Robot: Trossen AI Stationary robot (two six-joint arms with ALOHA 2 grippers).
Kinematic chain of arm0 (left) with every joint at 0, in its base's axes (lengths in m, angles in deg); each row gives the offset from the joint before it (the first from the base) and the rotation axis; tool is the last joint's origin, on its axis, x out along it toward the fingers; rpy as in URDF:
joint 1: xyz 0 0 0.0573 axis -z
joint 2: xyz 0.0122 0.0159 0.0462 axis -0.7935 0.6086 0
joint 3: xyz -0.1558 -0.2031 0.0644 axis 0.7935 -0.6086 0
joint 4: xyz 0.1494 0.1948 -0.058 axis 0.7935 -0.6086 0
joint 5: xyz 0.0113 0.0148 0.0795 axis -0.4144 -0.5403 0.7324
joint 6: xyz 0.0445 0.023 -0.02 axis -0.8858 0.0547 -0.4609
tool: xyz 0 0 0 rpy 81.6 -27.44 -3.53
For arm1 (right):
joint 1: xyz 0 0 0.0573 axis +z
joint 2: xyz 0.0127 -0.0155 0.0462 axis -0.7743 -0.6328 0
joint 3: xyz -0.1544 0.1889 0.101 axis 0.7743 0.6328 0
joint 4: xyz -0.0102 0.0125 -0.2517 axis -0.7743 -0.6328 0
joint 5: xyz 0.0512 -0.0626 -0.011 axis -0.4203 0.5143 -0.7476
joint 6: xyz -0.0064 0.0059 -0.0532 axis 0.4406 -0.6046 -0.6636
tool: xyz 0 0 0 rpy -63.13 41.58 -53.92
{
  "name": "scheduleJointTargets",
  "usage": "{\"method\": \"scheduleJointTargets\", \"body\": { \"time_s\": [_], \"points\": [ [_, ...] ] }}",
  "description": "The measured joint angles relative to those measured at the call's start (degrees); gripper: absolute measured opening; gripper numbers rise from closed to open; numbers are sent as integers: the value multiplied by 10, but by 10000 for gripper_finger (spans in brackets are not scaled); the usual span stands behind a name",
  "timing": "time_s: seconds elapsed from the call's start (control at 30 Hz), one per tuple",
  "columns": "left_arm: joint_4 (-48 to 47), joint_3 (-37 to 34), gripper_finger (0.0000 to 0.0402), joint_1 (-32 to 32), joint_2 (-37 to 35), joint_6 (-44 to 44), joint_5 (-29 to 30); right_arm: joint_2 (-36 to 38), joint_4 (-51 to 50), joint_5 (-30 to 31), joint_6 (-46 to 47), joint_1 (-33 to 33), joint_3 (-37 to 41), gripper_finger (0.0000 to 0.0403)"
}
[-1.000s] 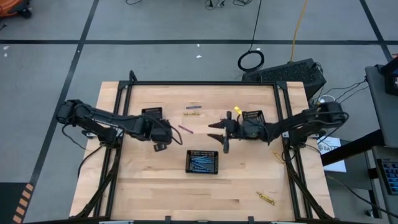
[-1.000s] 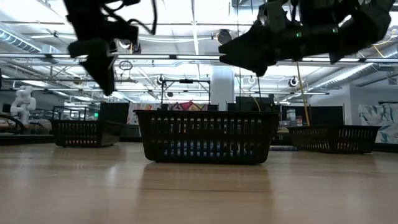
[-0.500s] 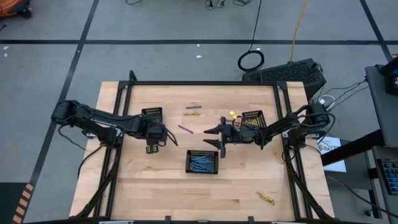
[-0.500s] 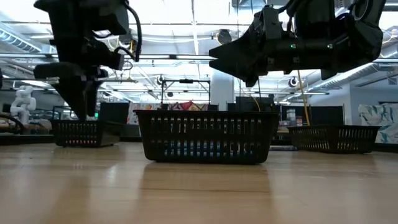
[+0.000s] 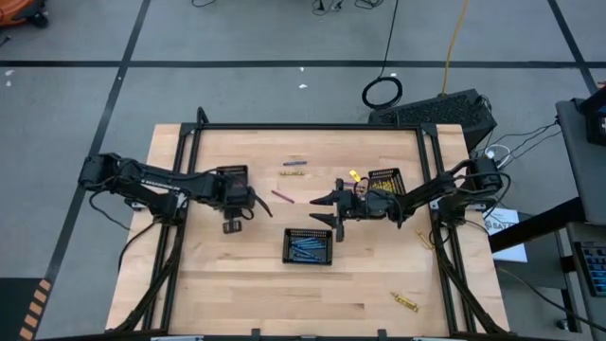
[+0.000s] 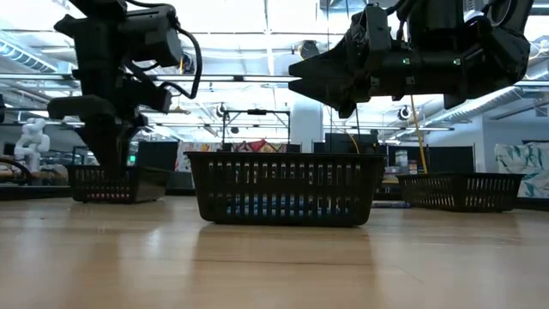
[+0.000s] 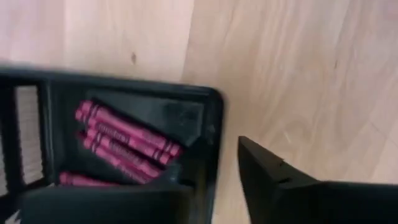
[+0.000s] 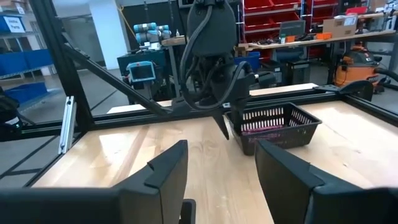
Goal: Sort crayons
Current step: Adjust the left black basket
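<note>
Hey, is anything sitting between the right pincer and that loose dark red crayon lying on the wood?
Nothing visible. The right pincer is open and points toward the crayon, with only bare table between them. The baskets sit off to the sides of that line.

Robotics workshop — red parts shelving [image 8: 273, 18], taped concrete floor [image 5: 284, 57], steel rafters [image 6: 257, 81]

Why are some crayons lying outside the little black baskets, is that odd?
Yes: a few crayons lie loose on the table, a red one mid-table, a pair toward the far edge, a yellow one near the right corner.
</note>
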Motion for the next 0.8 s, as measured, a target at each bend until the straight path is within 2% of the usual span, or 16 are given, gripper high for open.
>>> {"method": "scheduleJointTargets", "body": {
  "time_s": [0.17, 0.33, 0.43, 0.57, 0.8],
  "points": [
    [-41, 0, 9, 15, -1, 63, -22, 0, 0, 0, 0, 0, 0, 171],
    [-83, 0, 12, 58, -5, 156, -34, 0, 0, 0, 0, 0, 0, 171],
    [-87, 0, 7, 100, -5, 183, -44, 0, 0, 1, 0, 0, 0, 171],
    [-78, 0, 5, 153, -6, 185, -73, 0, 0, 1, 0, 0, 0, 171],
    [-76, 1, 12, 214, -6, 183, -85, 0, 9, 1, 0, 0, 0, 171]
  ]
}}
